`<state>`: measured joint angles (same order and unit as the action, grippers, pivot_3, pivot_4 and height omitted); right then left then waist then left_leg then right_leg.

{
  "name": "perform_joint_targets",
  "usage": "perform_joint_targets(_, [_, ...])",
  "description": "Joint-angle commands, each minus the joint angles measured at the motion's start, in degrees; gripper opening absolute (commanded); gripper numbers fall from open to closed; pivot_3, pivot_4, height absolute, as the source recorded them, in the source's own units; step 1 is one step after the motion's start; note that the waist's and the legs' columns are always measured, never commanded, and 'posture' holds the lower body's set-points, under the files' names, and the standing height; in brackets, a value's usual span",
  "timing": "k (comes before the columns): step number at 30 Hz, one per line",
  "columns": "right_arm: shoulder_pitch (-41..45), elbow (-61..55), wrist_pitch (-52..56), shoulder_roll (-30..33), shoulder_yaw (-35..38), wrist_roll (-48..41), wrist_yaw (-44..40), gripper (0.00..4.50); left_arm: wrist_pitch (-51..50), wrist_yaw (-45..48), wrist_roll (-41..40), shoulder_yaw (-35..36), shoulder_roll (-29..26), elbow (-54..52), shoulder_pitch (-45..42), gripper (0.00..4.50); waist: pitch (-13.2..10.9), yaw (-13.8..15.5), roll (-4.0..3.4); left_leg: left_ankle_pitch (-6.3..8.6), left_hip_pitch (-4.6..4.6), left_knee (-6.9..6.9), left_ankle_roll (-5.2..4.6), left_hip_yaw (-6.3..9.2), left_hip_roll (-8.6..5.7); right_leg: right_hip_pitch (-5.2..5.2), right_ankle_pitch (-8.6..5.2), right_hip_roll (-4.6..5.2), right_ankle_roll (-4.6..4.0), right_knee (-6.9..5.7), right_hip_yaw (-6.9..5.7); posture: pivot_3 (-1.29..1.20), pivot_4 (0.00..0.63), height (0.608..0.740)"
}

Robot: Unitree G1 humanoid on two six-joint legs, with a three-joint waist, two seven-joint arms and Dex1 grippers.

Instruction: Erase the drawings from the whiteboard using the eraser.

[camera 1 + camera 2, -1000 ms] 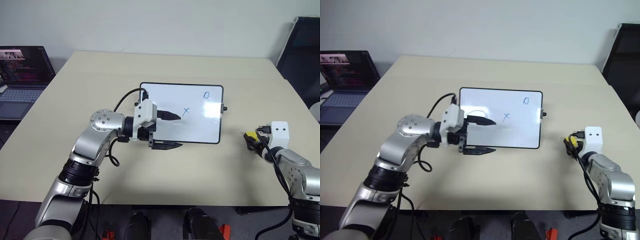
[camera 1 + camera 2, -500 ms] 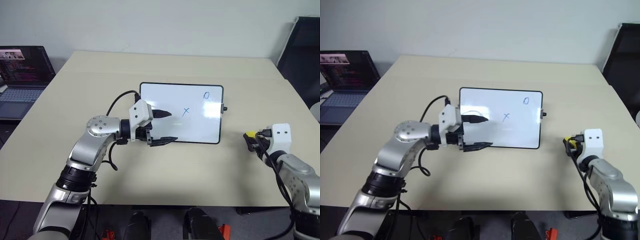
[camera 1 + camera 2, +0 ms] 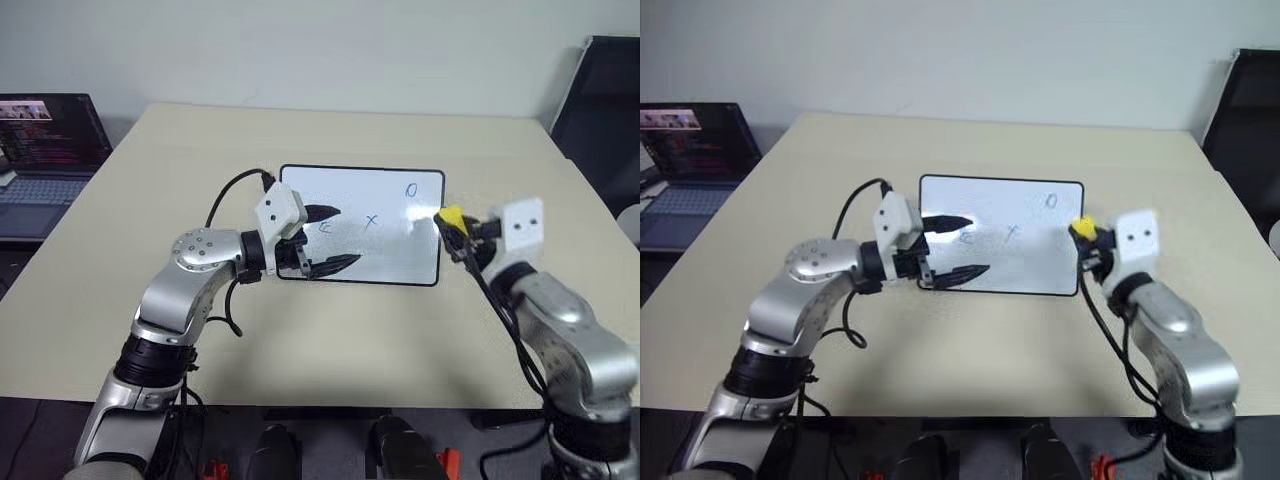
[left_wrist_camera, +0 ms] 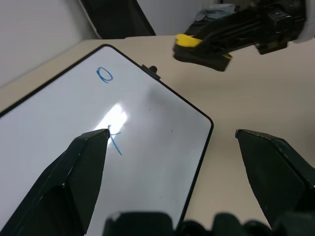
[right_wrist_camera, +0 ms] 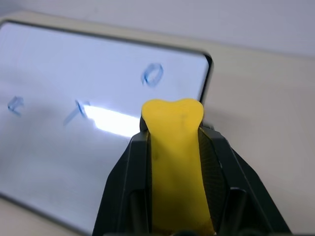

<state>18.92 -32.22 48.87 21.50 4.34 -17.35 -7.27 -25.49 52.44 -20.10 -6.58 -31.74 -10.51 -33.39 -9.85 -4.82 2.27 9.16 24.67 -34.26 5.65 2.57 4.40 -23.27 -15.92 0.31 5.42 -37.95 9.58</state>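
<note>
While right gripper (image 3: 452, 222) clamps eraser (image 5: 173, 162) | left gripper (image 3: 330, 238) wide, seemingly above whiteboard (image 3: 395, 262)

My arms are silver metal with black joints and looping black cables; each hand (image 3: 325, 240) seems white-cased with black fingers.

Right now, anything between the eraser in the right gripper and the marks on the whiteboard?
Nothing visible. The right gripper holds the eraser at the whiteboard right edge, with bare board between it and the O and X. The open left gripper hovers over the board's left end beside the E, so it could crowd that last mark.
</note>
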Motion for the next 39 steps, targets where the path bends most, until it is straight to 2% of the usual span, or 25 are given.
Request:
perform_joint_targets(1, [6.19, 7.34, -4.51, 0.17, -3.44, 4.79, 0.42, 1.0, -0.27, -0.84, 0.41, 0.62, 0.2, 0.63, -2.25, 4.5, -0.01, 0.04, -0.01, 0.0, 0.04, 0.02, 0.0, 0.0, 0.0, -0.01, 0.0, 0.0, 0.0, 0.03, 0.0, 0.0, 0.15, 0.74])
perform_joint_targets(6, [13.3, 17.28, -9.71, -0.39, -6.71, 9.13, -0.45, 1.0, -0.77, -1.66, 0.99, 1.05, 0.17, 1.95, -3.78, 4.5, -0.02, 0.04, -0.03, 0.0, 0.12, 0.25, 0.0, 0.1, 0.0, -0.1, 0.21, 0.0, 0.19, 0.04, -0.14, 0.0, 0.15, 0.74])
perform_joint_targets(14, [17.61, 26.73, -15.91, -1.32, -9.12, 13.66, -2.25, 1.0, -0.63, -2.73, 1.92, 1.24, -0.09, 2.53, -3.41, 4.5, -0.04, 0.03, -0.06, 0.0, 0.17, 0.31, 0.0, 0.35, 0.01, -0.09, 0.18, 0.0, 0.14, 0.0, -0.42, 0.0, 0.15, 0.74])
perform_joint_targets(22, [15.56, 26.6, -12.86, -0.73, -12.3, 15.29, -7.27, 0.99, -0.86, -2.84, 1.77, 1.38, -0.27, 1.76, -2.84, 4.5, -0.03, -0.06, -0.06, -0.01, 0.13, 0.24, -0.01, 0.47, 0.01, 0.0, 0.16, 0.0, 0.17, -0.06, -0.53, 0.0, 0.15, 0.74])
perform_joint_targets(28, [17.59, 30.09, -14.16, -0.53, -10.5, 20.39, -2.1, 0.99, -0.85, -2.43, 1.44, 1.48, -0.52, 1.54, -2.24, 4.5, -0.03, -0.02, -0.06, -0.08, 0.12, 0.18, -0.06, 0.5, 0.01, 0.02, 0.13, -0.01, 0.25, -0.1, -0.55, 0.0, 0.15, 0.74])
perform_joint_targets(39, [15.23, 26.47, -7.8, 0.61, -13.08, 18.99, -10.12, 0.99, -0.58, -2.12, 1.49, 1.63, -0.48, 1.28, -1.62, 4.5, -0.02, -0.03, -0.05, -0.13, 0.09, 0.15, -0.09, 0.52, 0.01, 0.07, 0.16, -0.01, 0.19, -0.1, -0.56, 0.0, 0.15, 0.74])
